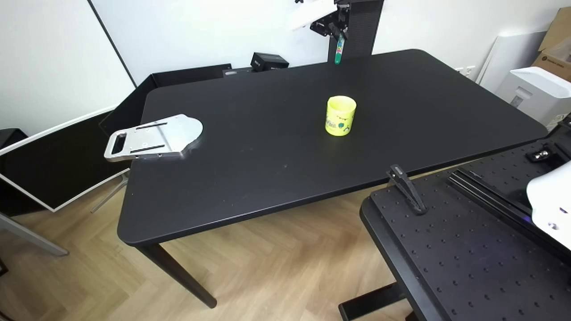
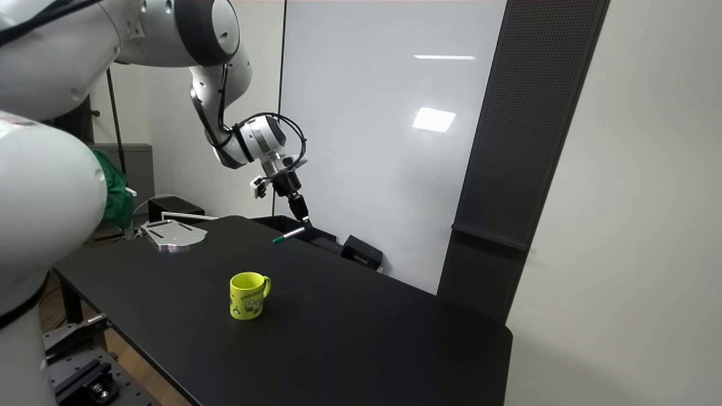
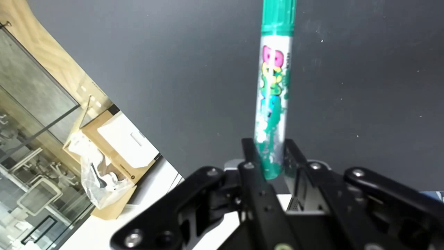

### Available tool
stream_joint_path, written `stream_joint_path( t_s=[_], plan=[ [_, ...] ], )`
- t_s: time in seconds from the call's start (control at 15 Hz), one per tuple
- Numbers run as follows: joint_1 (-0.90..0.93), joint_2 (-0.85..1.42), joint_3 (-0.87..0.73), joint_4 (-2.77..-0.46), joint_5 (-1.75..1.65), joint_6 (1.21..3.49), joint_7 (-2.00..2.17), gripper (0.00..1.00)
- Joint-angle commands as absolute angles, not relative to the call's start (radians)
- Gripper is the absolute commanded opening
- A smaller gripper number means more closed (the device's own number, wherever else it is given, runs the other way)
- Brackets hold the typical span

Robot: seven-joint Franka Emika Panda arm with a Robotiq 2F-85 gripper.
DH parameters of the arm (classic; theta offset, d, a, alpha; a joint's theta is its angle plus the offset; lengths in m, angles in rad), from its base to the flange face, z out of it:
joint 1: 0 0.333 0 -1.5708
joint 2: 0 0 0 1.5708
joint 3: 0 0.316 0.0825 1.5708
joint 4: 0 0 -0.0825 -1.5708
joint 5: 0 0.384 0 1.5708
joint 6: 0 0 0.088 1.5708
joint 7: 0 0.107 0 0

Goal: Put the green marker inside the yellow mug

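Note:
The green marker point(image 1: 339, 51) has a teal-green cap and end and a white printed barrel; it also shows in an exterior view point(image 2: 289, 235). My gripper point(image 3: 270, 146) is shut on the marker point(image 3: 273, 83) by its rear end in the wrist view, with the capped end pointing away from the fingers. The gripper shows small in both exterior views point(image 1: 342, 34) point(image 2: 306, 223), at the whiteboard side of the table, above table height. The yellow mug point(image 1: 340, 117) stands upright on the black table, apart from the gripper, also in an exterior view point(image 2: 247, 296). The mug is out of the wrist view.
A silver metal plate point(image 1: 156, 136) lies at the end of the black table point(image 1: 250, 178), overhanging its edge. A black box point(image 2: 361, 252) sits behind the table. A perforated black bench point(image 1: 468, 249) with a clamp point(image 1: 407, 189) stands by the table's front edge.

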State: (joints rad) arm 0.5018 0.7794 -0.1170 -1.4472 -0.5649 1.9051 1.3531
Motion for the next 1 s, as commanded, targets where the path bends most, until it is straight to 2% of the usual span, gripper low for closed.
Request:
stream_joint_path(
  t_s=[0.0, 0.33, 0.4, 0.93],
  plan=[
    [0.484, 0.777, -0.092, -1.446, -0.581, 1.896, 1.361, 0.23],
    [0.484, 0.776, -0.092, -1.45, -0.581, 1.898, 1.361, 0.23],
    [0.483, 0.776, -0.092, -1.45, -0.581, 1.898, 1.361, 0.06],
    [0.514, 0.768, -0.068, -1.524, -0.636, 1.861, 1.374, 0.06]
  ],
)
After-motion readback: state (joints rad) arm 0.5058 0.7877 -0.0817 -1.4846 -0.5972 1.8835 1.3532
